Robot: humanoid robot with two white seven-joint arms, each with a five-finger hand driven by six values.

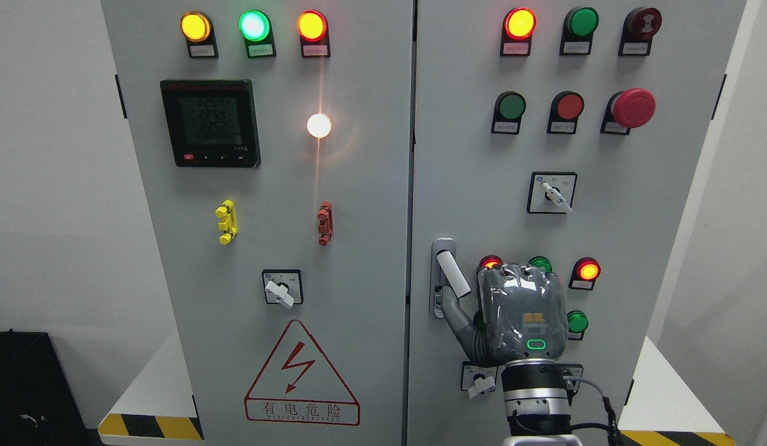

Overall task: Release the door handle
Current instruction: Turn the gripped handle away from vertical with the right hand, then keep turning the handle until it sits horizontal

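Nearest the camera, the right hand (522, 313) rises from the bottom edge on a silver and black wrist, its arm cut off by the frame. It is wrapped in glossy grey covering, with a small green-lit oval on its back. We see only the back of the hand, so the fingers are mostly hidden: they seem curled away toward the panel, and whether they grip anything cannot be told. The thumb (457, 316) reaches left toward the base of the door handle (452, 274), a white bar tilted out of its metal recess on the right door (606, 235), near the seam between the two doors. Whether the thumb touches the handle is hard to make out.

The hand partly hides two lamps above its knuckles, one red, one green, and a rotary switch (482, 381) below it. The grey steel cabinet has two doors. The left door (265, 248) carries three lit round lamps on top, a black digital meter (210, 122) with unreadable digits, a glaring white lamp (319, 125), one yellow clip (226, 222), one red clip (325, 223), a rotary switch and a triangular lightning warning sign (301, 375). The right door shows a red mushroom button (632, 108) among round buttons.
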